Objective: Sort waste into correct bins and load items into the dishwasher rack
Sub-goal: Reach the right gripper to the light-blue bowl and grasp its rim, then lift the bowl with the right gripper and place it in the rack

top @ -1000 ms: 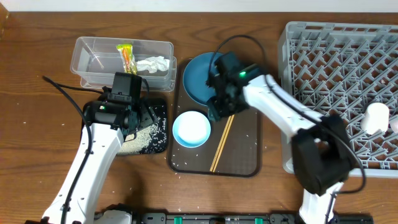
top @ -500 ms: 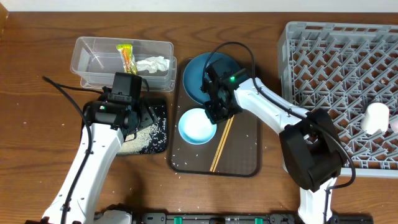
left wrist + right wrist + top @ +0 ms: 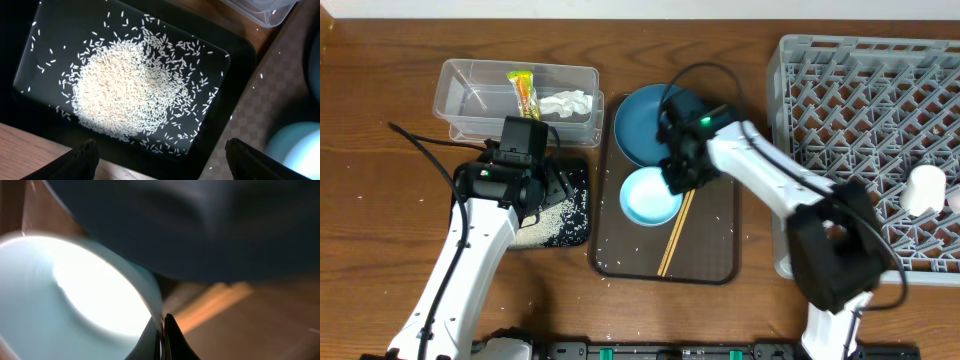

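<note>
My right gripper (image 3: 677, 181) is shut on the rim of the small pale-blue bowl (image 3: 648, 197), held over the brown serving tray; the wrist view shows the rim pinched between the fingers (image 3: 162, 325). The dark-blue dish (image 3: 642, 122) lies at the tray's far end, the wooden chopsticks (image 3: 676, 232) beside the bowl. My left gripper (image 3: 160, 160) is open over the black tray (image 3: 575, 228), which holds loose rice (image 3: 125, 95). The clear tub (image 3: 470, 90) holds the snack wrapper (image 3: 524, 90) and the white tissue (image 3: 566, 102). The grey rack (image 3: 840, 110) stands at the right.
The brown serving tray (image 3: 710, 250) sits at the middle with a few stray rice grains on it. A pale cup (image 3: 926, 188) and a pink one (image 3: 954, 200) sit at the rack's right edge. Bare wooden table lies left and in front.
My right gripper has closed on the pale-blue bowl's rim and shifted it to the right, toward the chopsticks. The left arm has not moved.
</note>
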Controlling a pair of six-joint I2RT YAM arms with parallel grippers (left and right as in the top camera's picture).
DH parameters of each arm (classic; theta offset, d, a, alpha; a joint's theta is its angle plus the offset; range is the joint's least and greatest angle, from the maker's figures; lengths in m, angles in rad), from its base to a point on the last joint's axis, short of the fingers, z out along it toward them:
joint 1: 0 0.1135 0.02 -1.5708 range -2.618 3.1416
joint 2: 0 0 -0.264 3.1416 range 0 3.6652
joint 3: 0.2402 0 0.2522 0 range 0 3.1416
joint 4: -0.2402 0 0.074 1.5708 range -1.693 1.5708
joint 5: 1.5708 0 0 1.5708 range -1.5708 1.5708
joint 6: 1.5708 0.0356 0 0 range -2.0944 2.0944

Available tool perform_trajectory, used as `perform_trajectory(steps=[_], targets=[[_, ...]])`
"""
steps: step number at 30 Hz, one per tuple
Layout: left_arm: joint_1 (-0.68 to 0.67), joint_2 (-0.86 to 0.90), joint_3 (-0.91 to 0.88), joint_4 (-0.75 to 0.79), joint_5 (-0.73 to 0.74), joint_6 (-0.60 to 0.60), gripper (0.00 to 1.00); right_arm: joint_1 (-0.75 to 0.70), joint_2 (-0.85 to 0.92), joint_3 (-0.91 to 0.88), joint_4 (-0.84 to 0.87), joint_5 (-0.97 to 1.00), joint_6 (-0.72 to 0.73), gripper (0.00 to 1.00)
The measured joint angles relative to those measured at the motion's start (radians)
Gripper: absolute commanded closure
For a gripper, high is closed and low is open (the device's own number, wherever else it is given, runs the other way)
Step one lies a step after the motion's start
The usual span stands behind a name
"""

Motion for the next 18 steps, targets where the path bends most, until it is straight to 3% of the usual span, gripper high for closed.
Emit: perform_trajectory(steps=[9, 18], targets=[[0.000, 0.000, 0.000, 0.008, 0.000, 0.000, 0.16, -0.330, -0.329, 0.012, 0.204, 0.346, -0.055, 0.99], [0.000, 0.000, 0.000, 0.011, 0.000, 0.000, 0.16, -0.627, -0.331, 0.017, 0.515, 0.567, -0.248, 0.99]])
